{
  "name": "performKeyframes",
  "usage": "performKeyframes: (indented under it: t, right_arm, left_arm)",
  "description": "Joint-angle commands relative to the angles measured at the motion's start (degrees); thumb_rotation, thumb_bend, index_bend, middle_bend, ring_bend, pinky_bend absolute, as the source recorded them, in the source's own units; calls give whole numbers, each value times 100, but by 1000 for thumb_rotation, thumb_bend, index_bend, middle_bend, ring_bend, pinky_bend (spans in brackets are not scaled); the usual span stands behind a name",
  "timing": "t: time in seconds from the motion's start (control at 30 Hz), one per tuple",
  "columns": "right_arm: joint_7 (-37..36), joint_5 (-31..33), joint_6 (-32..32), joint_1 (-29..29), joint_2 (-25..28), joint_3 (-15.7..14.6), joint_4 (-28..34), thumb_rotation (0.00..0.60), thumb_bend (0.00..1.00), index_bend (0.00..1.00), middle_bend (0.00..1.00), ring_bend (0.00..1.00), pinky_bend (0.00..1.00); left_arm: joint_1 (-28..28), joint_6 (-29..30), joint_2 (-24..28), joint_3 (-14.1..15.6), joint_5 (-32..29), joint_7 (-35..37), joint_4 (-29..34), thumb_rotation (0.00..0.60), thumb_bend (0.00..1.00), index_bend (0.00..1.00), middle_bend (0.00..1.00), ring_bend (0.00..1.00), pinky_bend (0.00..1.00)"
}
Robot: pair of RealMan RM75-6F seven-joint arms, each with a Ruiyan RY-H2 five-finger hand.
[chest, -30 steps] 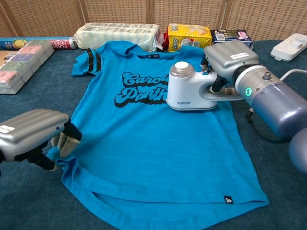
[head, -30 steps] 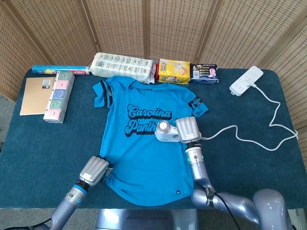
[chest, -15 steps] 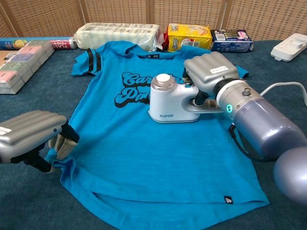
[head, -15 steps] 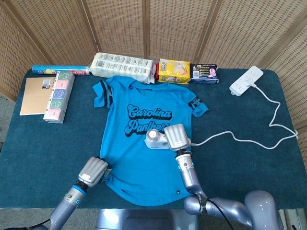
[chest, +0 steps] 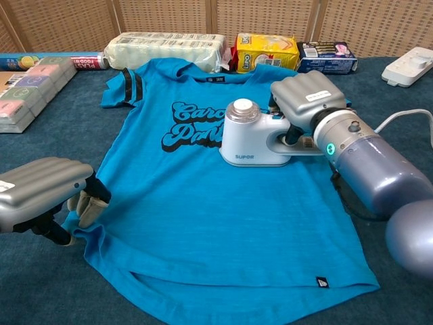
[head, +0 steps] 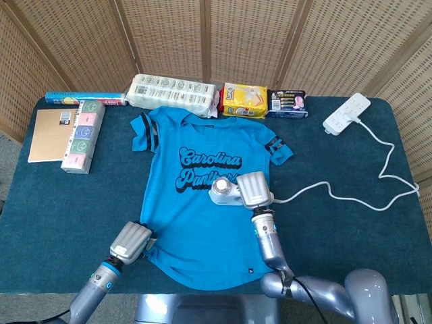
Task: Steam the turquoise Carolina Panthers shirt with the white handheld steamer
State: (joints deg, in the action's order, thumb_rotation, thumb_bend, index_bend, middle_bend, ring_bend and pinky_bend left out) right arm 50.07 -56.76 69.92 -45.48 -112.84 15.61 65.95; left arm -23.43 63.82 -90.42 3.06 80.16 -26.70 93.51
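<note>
The turquoise Carolina Panthers shirt (head: pixel 202 202) (chest: pixel 203 203) lies flat on the dark blue table, collar toward the back. The white handheld steamer (head: pixel 223 191) (chest: pixel 252 139) rests on the shirt over the right end of the lettering. My right hand (head: pixel 255 188) (chest: pixel 304 101) grips its handle. A white cord (head: pixel 337 196) runs from the steamer to the power strip (head: pixel 347 113). My left hand (head: pixel 132 242) (chest: pixel 40 193) pinches the shirt's lower left hem, holding the fabric against the table.
Along the back edge lie a wrapped white pack (head: pixel 172 92), a yellow pack (head: pixel 244 100) and a dark box (head: pixel 287 103). At the left are a brown notebook (head: pixel 47 133), a box of pastel squares (head: pixel 84 135) and a blue roll (head: pixel 74 98). A wicker screen stands behind.
My right hand slid the steamer left and down across the shirt, then back slightly to the right and up. My left hand kept its hold on the hem.
</note>
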Motion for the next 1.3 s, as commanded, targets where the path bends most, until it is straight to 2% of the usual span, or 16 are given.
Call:
performKeyframes:
  t: [0.03,0.33,0.5,0.87,1.3]
  right_arm:
    - [-22,21,-45,-2,20,48,-168,600,379,731,727,798,786]
    - [-42,171,-279,-94,-4,232,-766,600,378,729,726,797,783]
    - [-88,189,-358,-128,-45,269,-885,600,378,728,726,797,782]
    - [-120,-1,-372,-174,-185,142,-645,600,378,728,726,797,783]
    - [98,-292,-220,-94,-165,-156,137,600,374,728,721,797,781]
  left_arm:
    - [-2,-4,-4,0,-2,-6,6,600,327,761,687,564,496]
    - [1,-3,-18,-13,-39,-32,0,600,328,761,686,564,496]
    - [-7,-22,-31,-14,-48,-37,-20,600,327,761,687,564,496]
    - [7,2,-28,-2,-31,-7,-28,600,327,761,686,564,495]
    - [25,33,-27,19,31,78,-52,600,328,761,686,564,495]
